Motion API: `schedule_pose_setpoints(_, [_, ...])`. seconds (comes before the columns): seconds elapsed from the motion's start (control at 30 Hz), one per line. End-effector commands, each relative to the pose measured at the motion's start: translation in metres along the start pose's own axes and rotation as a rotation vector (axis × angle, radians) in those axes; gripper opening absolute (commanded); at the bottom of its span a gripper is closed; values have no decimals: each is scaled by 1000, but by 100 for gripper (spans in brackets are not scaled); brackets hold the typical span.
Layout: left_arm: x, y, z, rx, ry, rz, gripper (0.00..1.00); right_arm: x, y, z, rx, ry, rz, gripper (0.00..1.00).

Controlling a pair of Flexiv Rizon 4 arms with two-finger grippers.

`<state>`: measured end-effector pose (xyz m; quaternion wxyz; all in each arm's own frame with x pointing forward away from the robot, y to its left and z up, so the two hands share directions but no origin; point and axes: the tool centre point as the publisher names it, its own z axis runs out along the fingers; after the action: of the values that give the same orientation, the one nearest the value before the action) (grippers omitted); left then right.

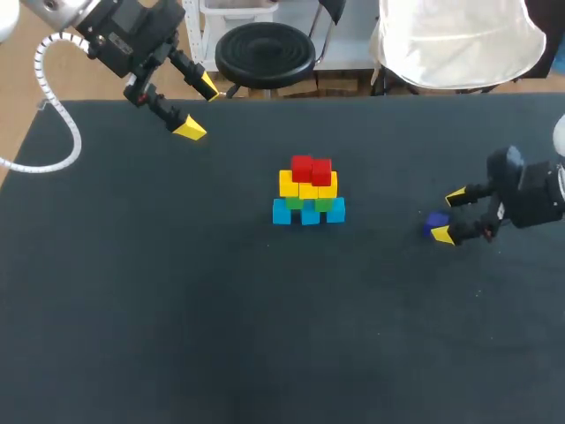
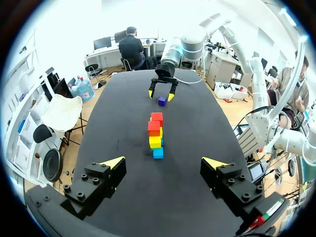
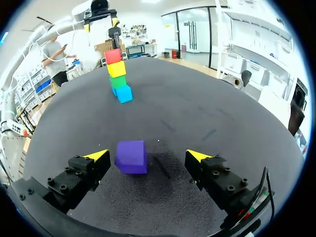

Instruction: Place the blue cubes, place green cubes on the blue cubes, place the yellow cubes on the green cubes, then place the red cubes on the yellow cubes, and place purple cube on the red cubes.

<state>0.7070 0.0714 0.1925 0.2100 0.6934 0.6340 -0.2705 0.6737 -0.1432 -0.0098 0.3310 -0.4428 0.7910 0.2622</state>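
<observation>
- Purple cube (image 3: 132, 157) lies on the desk (image 1: 177, 309) at our right, well apart from the stack (image 1: 308, 192) and between the right fingers (image 1: 444, 233).
- The stack stands mid-desk: blue at the base, then green, then yellow, with two red cubes (image 1: 311, 169) on top. We judge that only the purple cube is left to place.
- The step in hand, as we read it, is the grasp of that cube.
- The cube sits nearer one finger than the other, so we would centre the fingers first. Closing off-centre could push or turn it.
- We would take it squarely on two opposite flat faces.
- After that we would lift it higher than the red cubes before crossing over. We would then lower it across the seam between the two and let go gently, since a nudge could topple the stack.
- The right fingers are spread far wider than the cube and grip nothing. The cube is just beside one tip, and we cannot tell whether it touches.
- The left fingers (image 1: 191, 130) are also spread wide and empty, near the desk's far left edge, well apart from the stack.
</observation>
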Motion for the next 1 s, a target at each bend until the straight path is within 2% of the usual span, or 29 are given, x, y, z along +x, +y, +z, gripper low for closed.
schedule_pose_setpoints(0.03, [1,-1,0,-2,-2,3,100,-1,-7,6,-17,4,-5,100])
schedule_pose_setpoints(0.2, [1,-1,0,-2,-2,3,100,-2,-11,13,-46,24,-19,100])
schedule_pose_setpoints(0.23, [1,-1,0,-2,-2,3,100,-2,-11,15,-57,27,-24,60])
schedule_pose_setpoints(0.33, [1,-1,0,-2,-2,3,100,-2,-8,17,-64,33,-39,0])
schedule_pose_setpoints(0.57, [1,-1,0,-2,-2,3,100,-1,-1,7,-58,39,-43,0])
schedule_pose_setpoints(0.7, [1,-1,0,-2,-2,3,100,-6,4,-4,-58,32,-70,0])
schedule_pose_setpoints(0.9, [1,-1,0,-2,-2,3,100,-23,13,-16,-150,37,-114,0])
schedule_pose_setpoints(1.0, [1,-1,0,-2,-2,3,100,-30,18,-19,-168,36,-123,0])
